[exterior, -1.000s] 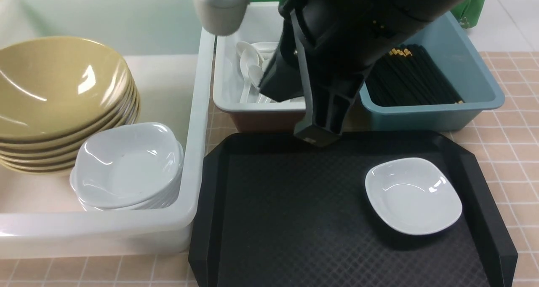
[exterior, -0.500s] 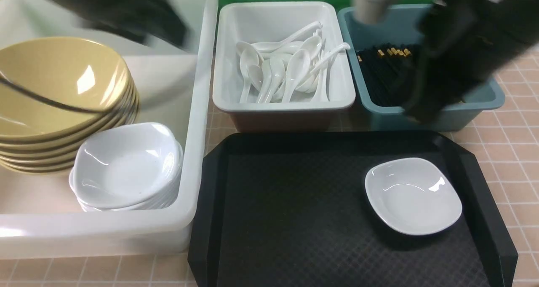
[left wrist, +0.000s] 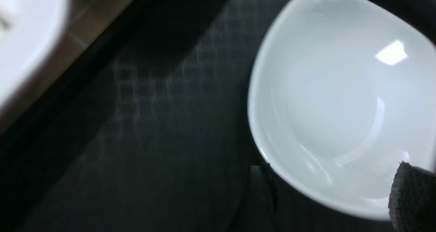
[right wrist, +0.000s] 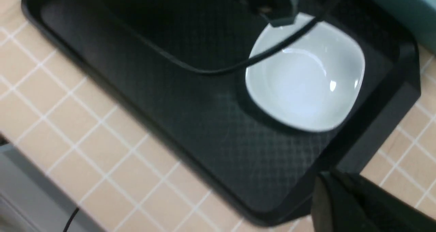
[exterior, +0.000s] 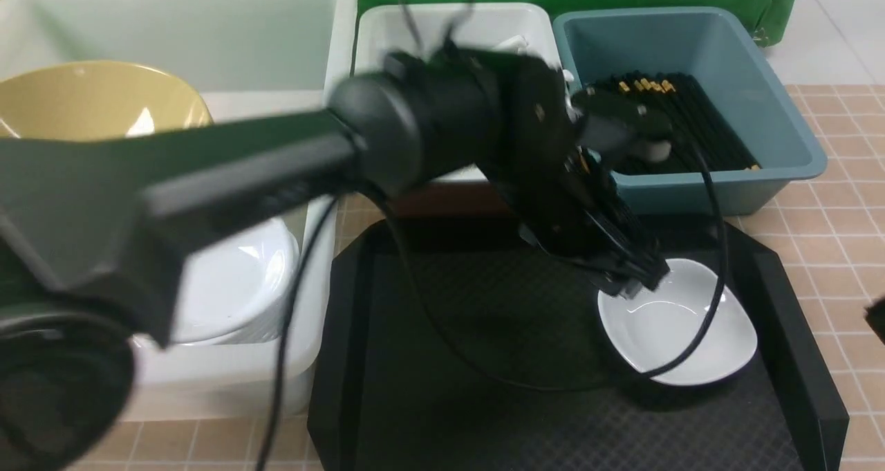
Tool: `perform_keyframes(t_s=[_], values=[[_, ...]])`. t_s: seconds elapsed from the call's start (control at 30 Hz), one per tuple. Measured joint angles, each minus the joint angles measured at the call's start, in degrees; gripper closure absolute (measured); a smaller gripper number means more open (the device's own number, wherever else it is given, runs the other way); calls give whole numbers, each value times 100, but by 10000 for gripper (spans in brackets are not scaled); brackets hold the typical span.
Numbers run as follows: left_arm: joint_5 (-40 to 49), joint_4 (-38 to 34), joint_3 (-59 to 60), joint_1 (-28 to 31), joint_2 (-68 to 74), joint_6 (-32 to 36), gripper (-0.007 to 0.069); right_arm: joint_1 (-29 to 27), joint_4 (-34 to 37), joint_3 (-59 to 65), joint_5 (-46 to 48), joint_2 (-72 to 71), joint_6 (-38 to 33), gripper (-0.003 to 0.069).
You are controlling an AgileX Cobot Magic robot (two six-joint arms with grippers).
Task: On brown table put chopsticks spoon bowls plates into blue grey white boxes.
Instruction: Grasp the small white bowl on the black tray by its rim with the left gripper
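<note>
At the far left, the large white box (exterior: 228,35) is partly covered by the left arm (exterior: 276,160). Olive-yellow bowls (exterior: 104,97) are held in its left part, tilted, and white plates (exterior: 231,270) are stacked nearer and to their right. Just right of this box, the smaller grey box (exterior: 415,28) is set at the far side; its contents are mostly hidden by the arm, with only bits of white spoon (exterior: 513,43) seen.

In front of the smaller boxes, the black tray (exterior: 691,429) is laid on the brown table (exterior: 836,236). The left gripper (left wrist: 335,181) is held low at the far-left side of a single white plate (exterior: 691,326), its fingers parted; whether the rim is touched cannot be told. This plate is rested, slightly tilted, in the tray's right part, and is crossed in view by a black cable (exterior: 722,250).

Beyond the tray at the far right, black chopsticks (exterior: 712,125) with gold-banded tips are contained in the blue box (exterior: 719,194). At the right edge, the right gripper (right wrist: 335,177) is kept closed, apart from the plate, with nothing seen gripped.
</note>
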Motion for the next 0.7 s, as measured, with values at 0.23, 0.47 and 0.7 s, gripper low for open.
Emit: perform_keyframes(t_s=[0.23,0.47,0.7], values=[[-655,13,0,12,577,-544,189,0,-112,47,213,-285,50,610],[-644,-316,-51,-34,792,-499,361,0,-119,80,233,-290,73,610],[709,-42,-548,90,289,-169,616,0,54,-57,-32,-128,-214,610]])
